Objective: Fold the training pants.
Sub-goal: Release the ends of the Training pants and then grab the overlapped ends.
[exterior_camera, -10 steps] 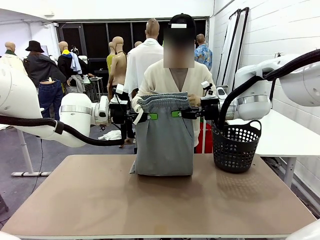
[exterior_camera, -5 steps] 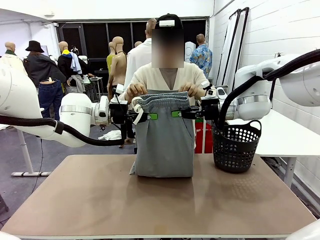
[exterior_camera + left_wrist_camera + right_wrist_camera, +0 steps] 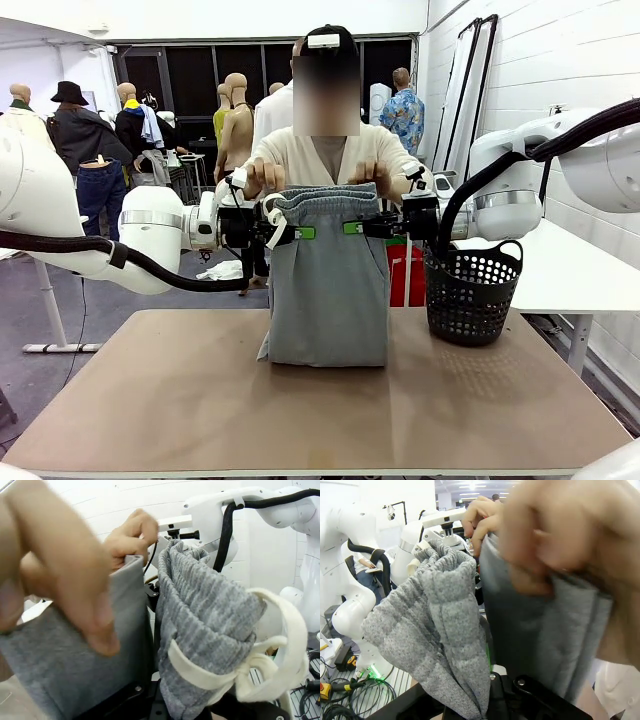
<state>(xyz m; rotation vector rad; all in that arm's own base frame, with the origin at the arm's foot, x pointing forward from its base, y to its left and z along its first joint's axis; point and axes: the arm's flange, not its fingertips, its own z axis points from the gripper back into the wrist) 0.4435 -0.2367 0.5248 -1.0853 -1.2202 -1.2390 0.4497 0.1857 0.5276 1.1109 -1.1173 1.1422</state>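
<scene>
Training pants [image 3: 330, 290] hang doubled over the middle of the counter [image 3: 300, 420], their lower fold resting on it, with a black basket [image 3: 470, 295] standing just to the right. My left hand [image 3: 303, 233] and my right hand [image 3: 353, 228] are each clenched on one side of the gathered waistband [image 3: 325, 197], holding it stretched between them. The person [image 3: 330, 155] at the far side pinches the top edge at both corners.

I judge the fold to be midway: the legs seem to have been brought up level with the waist, so the cloth is halved but not yet laid down. The next move calls for both my hands to lower together and level, so the layers settle flat on the counter without sliding apart, before either lets go.

The front view gives the whole hanging shape. My left wrist view adds the white drawstring [image 3: 200, 675] looped beside the bunched waistband, and the person's fingers [image 3: 95, 625] holding a separate, smoother grey layer just behind it. My right wrist view confirms the same two layers from the other side.
</scene>
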